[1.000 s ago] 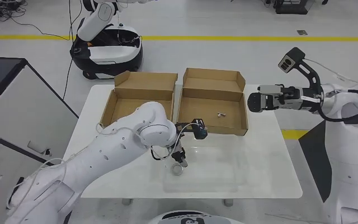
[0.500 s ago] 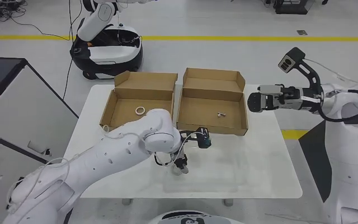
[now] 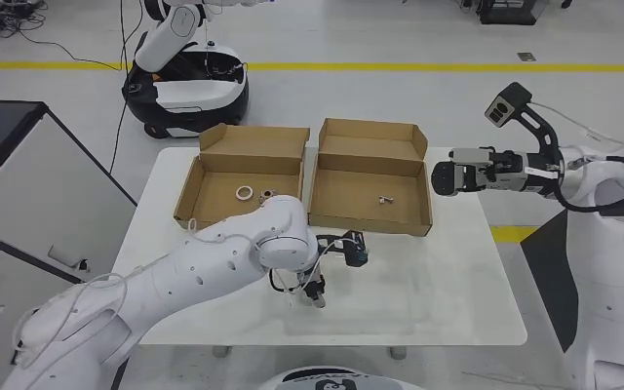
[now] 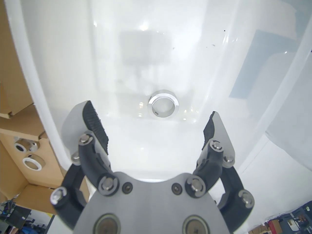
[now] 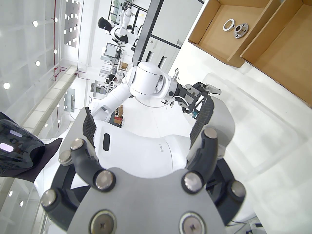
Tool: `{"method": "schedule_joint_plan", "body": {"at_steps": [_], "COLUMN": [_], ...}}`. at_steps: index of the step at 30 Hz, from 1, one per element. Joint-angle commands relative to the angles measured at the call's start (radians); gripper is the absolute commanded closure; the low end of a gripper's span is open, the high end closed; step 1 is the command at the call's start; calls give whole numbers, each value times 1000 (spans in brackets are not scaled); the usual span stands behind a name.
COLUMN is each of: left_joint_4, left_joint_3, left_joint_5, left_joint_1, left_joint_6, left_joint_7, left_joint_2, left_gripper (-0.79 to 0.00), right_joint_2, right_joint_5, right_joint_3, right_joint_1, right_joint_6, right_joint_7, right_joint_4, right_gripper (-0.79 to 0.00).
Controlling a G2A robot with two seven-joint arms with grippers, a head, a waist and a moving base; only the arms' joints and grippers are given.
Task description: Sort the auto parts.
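A silver ring [image 4: 163, 103] lies on the floor of a clear plastic tray [image 4: 36, 79] at the table's front middle. My left gripper [image 4: 150, 109] hangs just above the ring, open, one finger on each side and not touching it. From above, the left gripper [image 3: 314, 291] covers the ring. The left cardboard box [image 3: 210, 195] holds a flat ring [image 3: 245, 193] and a flanged hub [image 3: 265, 195]. The right cardboard box [image 3: 409, 200] holds one small metal part [image 3: 384, 198]. My right gripper [image 5: 148, 107] is open and empty, held in the air off the table's right side [image 3: 436, 179].
Both boxes stand side by side at the table's back with their lids folded outward. The clear tray [image 3: 390, 312] takes up the front middle of the white table [image 3: 468, 292]. Another robot [image 3: 190, 83] is parked on the floor behind the table.
My left arm has swung toward the table's front, uncovering the ring and hub in the left box. Its gripper has come over the ring in the tray. The right arm stayed still.
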Motion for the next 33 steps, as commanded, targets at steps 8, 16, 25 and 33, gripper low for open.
{"method": "schedule_joint_plan", "body": {"at_steps": [8,16,25,33], "left_joint_4": [49,86,116,142], "left_joint_3": [65,83,121,145], "left_joint_5": [-13,-37,-34,-27], "left_joint_1": [-29,-51,-69,-83], "left_joint_6": [-6,-17,-5,10], "left_joint_7": [6,18,5,-10], "left_joint_2": [-7,-17,-28,-43], "left_gripper": [-785,-628,-560,-511], "right_joint_2": [0,0,0,0], "right_joint_5": [0,0,0,0], "right_joint_3": [0,0,0,0], "right_joint_1": [0,0,0,0], "right_joint_6": [0,0,0,0], "right_joint_7": [0,0,0,0], "right_joint_4": [0,0,0,0], "right_gripper": [-785,-785,-785,-785]}}
